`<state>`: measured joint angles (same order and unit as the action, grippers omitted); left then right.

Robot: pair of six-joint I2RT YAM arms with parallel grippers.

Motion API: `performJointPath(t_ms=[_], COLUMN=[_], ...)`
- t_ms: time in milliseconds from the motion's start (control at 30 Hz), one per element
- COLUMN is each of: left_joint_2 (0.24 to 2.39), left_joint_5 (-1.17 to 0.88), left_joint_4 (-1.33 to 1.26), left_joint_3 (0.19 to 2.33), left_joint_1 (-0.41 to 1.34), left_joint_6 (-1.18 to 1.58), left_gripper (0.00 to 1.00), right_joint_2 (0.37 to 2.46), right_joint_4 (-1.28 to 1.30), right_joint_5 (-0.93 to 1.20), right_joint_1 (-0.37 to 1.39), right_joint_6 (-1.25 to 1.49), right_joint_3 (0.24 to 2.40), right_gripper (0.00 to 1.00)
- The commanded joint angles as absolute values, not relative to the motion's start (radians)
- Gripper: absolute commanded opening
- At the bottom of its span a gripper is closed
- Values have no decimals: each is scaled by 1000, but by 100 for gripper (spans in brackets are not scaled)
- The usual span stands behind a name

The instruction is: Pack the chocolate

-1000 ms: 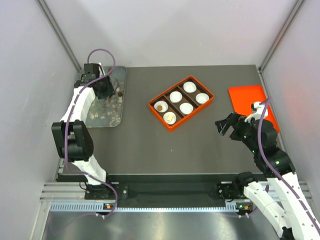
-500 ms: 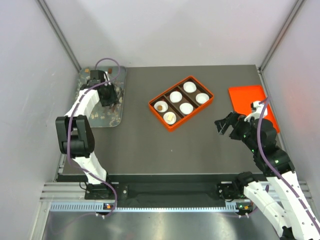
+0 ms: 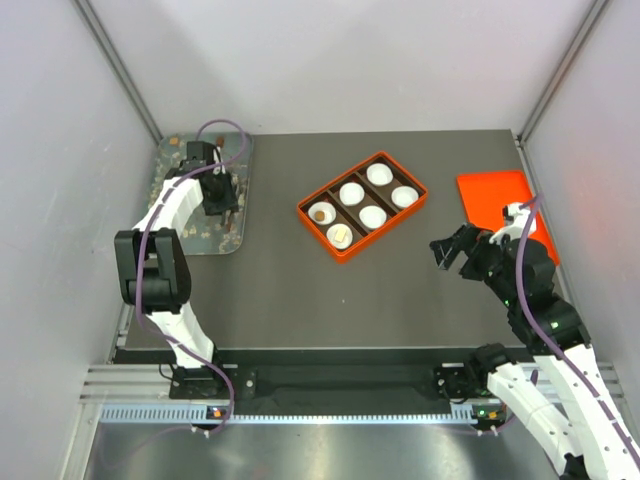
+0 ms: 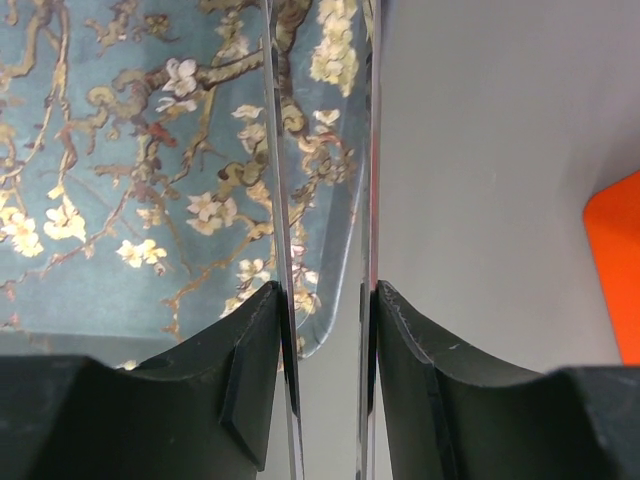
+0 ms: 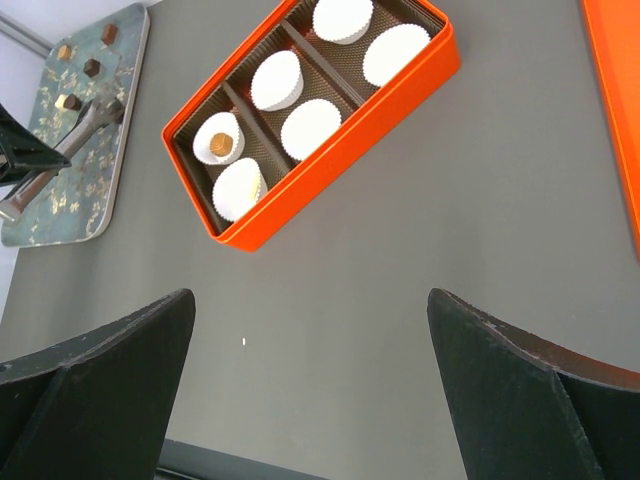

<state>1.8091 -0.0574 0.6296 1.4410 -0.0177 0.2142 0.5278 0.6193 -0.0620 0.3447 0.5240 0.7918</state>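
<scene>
My left gripper (image 3: 218, 196) is over the flowered tray (image 3: 190, 235) at the far left. It is shut on the thin metal tongs (image 4: 283, 200), whose two blades run between its fingers (image 4: 230, 380). In the right wrist view the tongs (image 5: 75, 135) lie over the tray beside several small chocolates (image 5: 91, 67). The orange box (image 3: 400, 218) holds six white cups. One cup holds a brown chocolate (image 3: 318, 213), another a cream one (image 3: 341, 236). My right gripper (image 3: 450, 250) hangs open and empty above the table, right of the box.
An orange lid (image 3: 500, 200) lies flat at the far right, beside my right arm. The enclosure's grey walls close in on both sides and at the back. The box's orange edge (image 4: 615, 270) shows at the right of the left wrist view.
My left arm has shifted over the tray and its gripper with the tongs has slid slightly toward me. The right arm has not moved.
</scene>
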Motion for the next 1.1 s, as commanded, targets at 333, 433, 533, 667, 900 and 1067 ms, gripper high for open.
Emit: performJointPath(t_ms=[333, 433, 533, 667, 900, 1067], left_joint_2=[1827, 1835, 1850, 1862, 1848, 1841], left_joint_5=[5, 5, 5, 5, 9, 8], left_joint_4=[732, 730, 733, 744, 767, 802], left_joint_3=[1545, 1548, 1551, 1555, 1562, 1586], left_joint_1=[-15, -14, -14, -14, -14, -14], left_joint_6=[206, 201, 198, 198, 201, 201], left_gripper=[45, 46, 45, 45, 45, 38], right_joint_2=[494, 489, 488, 485, 483, 483], right_joint_4=[603, 604, 607, 615, 617, 615], right_joint_5=[-69, -71, -71, -78, -80, -77], right_joint_1=[354, 354, 354, 354, 354, 354], right_joint_6=[512, 515, 515, 512, 512, 517], right_joint_3=[799, 798, 801, 805, 804, 805], right_gripper=[100, 100, 100, 100, 100, 100])
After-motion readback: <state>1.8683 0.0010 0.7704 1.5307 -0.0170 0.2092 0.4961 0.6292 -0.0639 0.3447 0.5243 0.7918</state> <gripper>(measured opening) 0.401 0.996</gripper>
